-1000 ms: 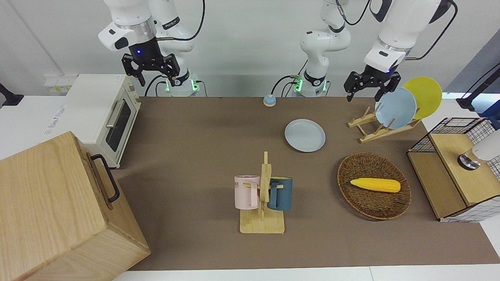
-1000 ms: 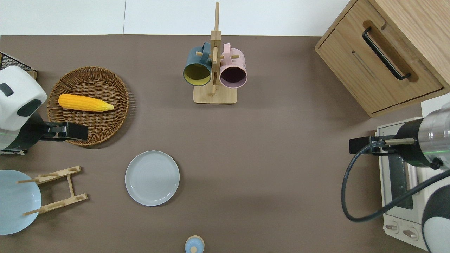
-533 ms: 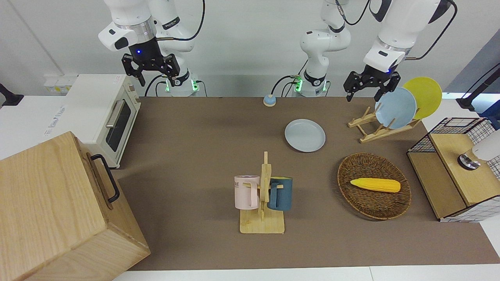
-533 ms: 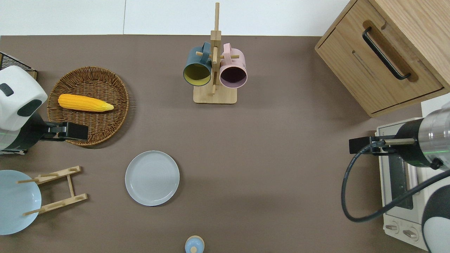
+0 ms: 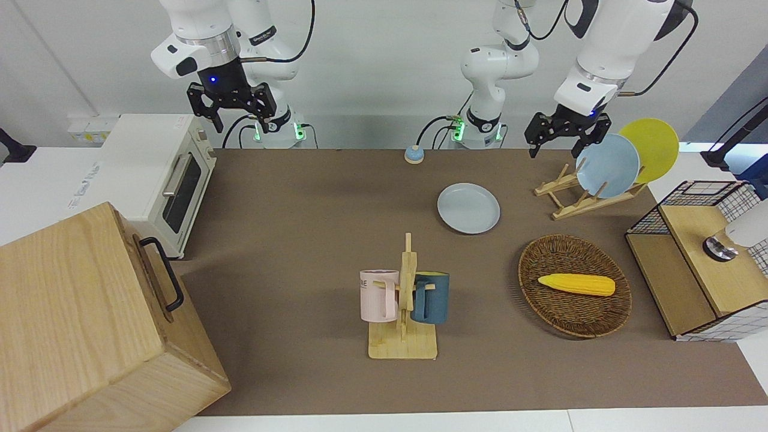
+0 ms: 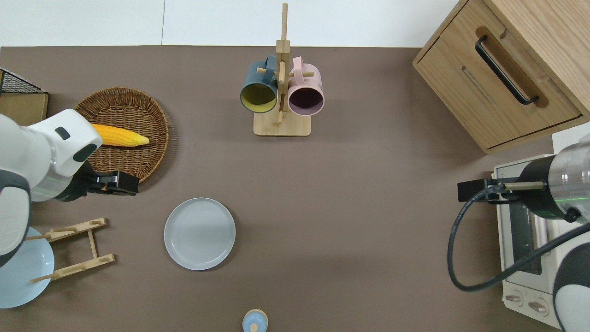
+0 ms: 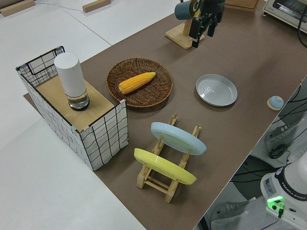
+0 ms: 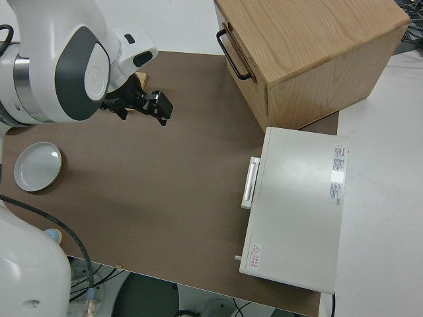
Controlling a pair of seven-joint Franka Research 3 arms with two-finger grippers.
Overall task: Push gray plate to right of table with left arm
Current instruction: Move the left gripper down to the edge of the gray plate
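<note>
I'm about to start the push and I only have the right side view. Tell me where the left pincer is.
Observer: The left pincer is up in the air. Seen from overhead, it is over the edge of the wicker basket that lies nearest the robots, and it is not touching the gray plate.
Operator: Give me its finger state.
Observer: The front view shows the fingers spread open with nothing between them.
Operator: Name what sits beside the plate, toward the left arm's end.
Observer: A wooden plate rack stands there. It holds a light-blue plate and a yellow plate on edge.
</note>
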